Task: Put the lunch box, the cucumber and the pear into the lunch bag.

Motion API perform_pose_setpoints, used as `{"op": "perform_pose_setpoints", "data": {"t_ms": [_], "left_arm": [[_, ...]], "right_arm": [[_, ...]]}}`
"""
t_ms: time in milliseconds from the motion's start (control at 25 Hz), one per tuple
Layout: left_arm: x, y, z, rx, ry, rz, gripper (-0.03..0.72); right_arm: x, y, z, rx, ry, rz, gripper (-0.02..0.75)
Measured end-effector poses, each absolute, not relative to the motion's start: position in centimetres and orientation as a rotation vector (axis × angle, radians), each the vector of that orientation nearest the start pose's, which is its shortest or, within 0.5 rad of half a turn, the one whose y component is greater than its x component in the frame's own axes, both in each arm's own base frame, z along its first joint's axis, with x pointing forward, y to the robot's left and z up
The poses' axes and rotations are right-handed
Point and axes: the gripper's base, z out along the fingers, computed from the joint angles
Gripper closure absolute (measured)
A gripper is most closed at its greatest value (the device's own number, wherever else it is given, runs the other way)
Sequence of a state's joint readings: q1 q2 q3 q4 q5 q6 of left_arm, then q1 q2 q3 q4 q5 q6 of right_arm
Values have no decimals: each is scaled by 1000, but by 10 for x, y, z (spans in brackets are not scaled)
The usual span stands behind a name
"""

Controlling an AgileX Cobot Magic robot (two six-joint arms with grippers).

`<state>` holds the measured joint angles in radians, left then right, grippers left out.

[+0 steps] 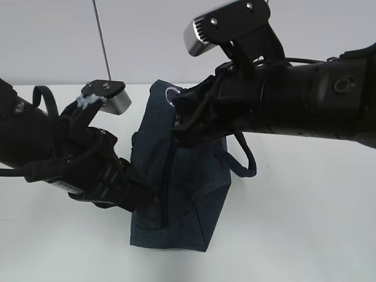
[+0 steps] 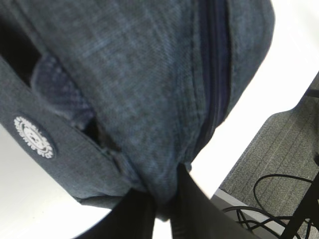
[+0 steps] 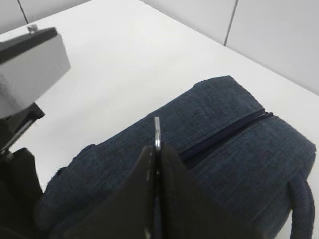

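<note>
White desk (image 1: 305, 235), carrying one navy lunch bag (image 1: 188, 200) near its middle, held upright with the zipper (image 3: 224, 134) drawn closed up the front and a loop handle (image 1: 244, 158) hanging on the right side. Left gripper (image 2: 164, 209): jaws pinched tight on a fold of fabric at the bag's lower left end, beside a round white logo (image 2: 33, 137). Right gripper (image 3: 157, 159): jaws pressed together on the metal ring pull (image 3: 157, 132) at the bag's upper end.
</note>
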<state>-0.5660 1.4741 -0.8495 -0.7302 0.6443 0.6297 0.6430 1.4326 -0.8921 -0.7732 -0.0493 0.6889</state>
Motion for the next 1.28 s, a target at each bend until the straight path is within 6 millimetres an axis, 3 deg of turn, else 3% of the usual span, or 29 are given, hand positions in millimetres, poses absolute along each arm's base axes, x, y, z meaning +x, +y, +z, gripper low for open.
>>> {"op": "perform_pose_setpoints", "data": {"t_ms": [480, 1000, 1280], "left_arm": [[216, -181, 226, 892, 2510, -737, 682], [215, -181, 226, 894, 2522, -755, 682], [213, -181, 226, 901, 2532, -767, 682]], "right_arm": [[258, 184, 285, -635, 1979, 295, 738], [267, 188, 300, -662, 1924, 248, 738], [279, 195, 297, -699, 1915, 204, 738]]}}
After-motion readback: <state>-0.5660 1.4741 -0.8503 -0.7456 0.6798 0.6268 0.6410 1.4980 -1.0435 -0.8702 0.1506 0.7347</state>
